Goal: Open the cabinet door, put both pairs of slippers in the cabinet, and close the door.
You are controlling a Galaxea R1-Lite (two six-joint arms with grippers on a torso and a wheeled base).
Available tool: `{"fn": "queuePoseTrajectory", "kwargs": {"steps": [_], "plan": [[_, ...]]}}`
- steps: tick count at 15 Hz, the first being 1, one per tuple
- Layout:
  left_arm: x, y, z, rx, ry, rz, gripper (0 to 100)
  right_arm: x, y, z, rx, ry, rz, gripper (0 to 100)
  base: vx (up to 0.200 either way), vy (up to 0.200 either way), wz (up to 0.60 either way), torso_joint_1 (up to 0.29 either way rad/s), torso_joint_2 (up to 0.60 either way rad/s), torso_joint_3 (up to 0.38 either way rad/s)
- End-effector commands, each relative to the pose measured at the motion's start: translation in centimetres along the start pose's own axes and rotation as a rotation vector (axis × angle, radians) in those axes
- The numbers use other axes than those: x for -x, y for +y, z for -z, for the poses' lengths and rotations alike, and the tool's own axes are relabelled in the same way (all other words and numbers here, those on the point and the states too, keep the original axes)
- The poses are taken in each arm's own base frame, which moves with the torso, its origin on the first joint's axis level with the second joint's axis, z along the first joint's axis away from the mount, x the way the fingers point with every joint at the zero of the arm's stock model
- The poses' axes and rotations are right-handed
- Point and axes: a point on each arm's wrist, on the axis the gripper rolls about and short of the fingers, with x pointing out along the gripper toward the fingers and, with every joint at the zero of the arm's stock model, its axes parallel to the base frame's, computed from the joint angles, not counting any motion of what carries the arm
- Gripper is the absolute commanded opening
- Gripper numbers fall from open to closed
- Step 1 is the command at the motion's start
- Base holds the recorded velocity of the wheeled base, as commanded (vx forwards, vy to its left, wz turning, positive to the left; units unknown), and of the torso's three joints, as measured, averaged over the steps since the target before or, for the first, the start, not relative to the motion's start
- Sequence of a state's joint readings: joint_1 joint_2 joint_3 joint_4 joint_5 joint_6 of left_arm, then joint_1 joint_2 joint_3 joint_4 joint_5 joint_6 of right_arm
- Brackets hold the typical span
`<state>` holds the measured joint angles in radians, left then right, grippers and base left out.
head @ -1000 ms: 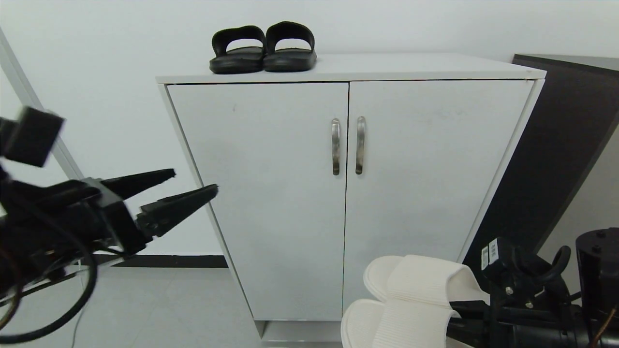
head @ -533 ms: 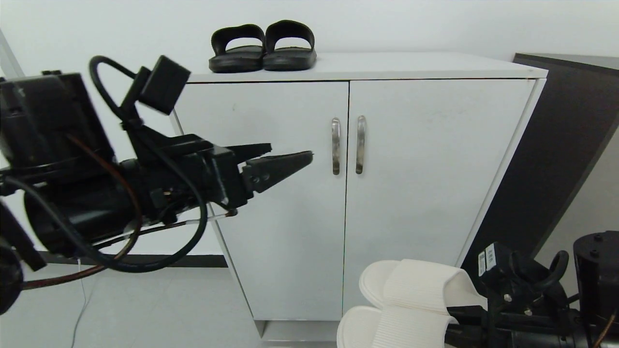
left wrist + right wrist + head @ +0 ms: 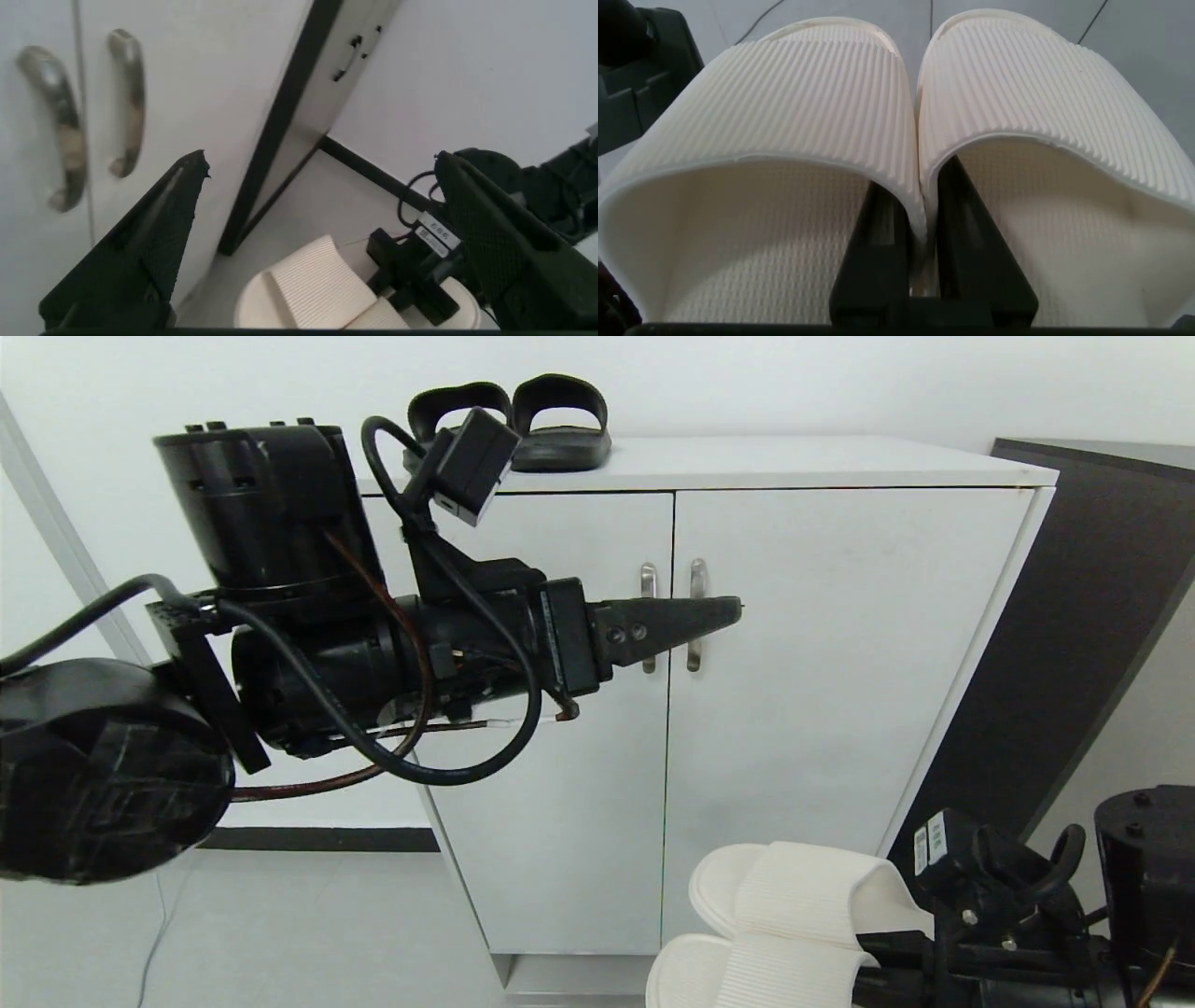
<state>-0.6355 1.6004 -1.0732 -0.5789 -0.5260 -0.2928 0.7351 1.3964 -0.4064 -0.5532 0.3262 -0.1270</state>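
Left gripper (image 3: 724, 613) hangs level at the two metal handles (image 3: 696, 577) of the shut white two-door cabinet (image 3: 840, 644), jaws spread wide and empty, right gripper (image 3: 920, 243) clamped tight on the cream ribbed slippers (image 3: 794, 915) low by the cabinet's foot, black rubber slippers (image 3: 558, 425) up on top.
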Motion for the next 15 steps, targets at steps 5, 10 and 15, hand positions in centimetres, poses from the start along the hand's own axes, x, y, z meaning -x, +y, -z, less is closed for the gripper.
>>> {"fn": "queuePoseTrajectory", "kwargs": {"steps": [5, 10, 15], "plan": [[-1.7, 0.2, 0.5, 0.032, 0.039, 0.021, 100, -0.2, 0.1, 0.2, 0.0, 0.012, -0.01, 0, 0.0, 0.0, 0.0, 0.0, 0.0, 0.0], [-3.3, 0.9, 1.1, 0.038, 0.034, -0.024, 100, -0.3, 0.2, 0.3, 0.002, 0.016, -0.015, 0, 0.0, 0.0, 0.0, 0.0, 0.0, 0.0], [-4.8, 2.0, 1.4, 0.042, 0.022, -0.103, 100, -0.4, 0.3, 0.4, 0.001, 0.022, -0.018, 0, 0.0, 0.0, 0.0, 0.0, 0.0, 0.0]]}}
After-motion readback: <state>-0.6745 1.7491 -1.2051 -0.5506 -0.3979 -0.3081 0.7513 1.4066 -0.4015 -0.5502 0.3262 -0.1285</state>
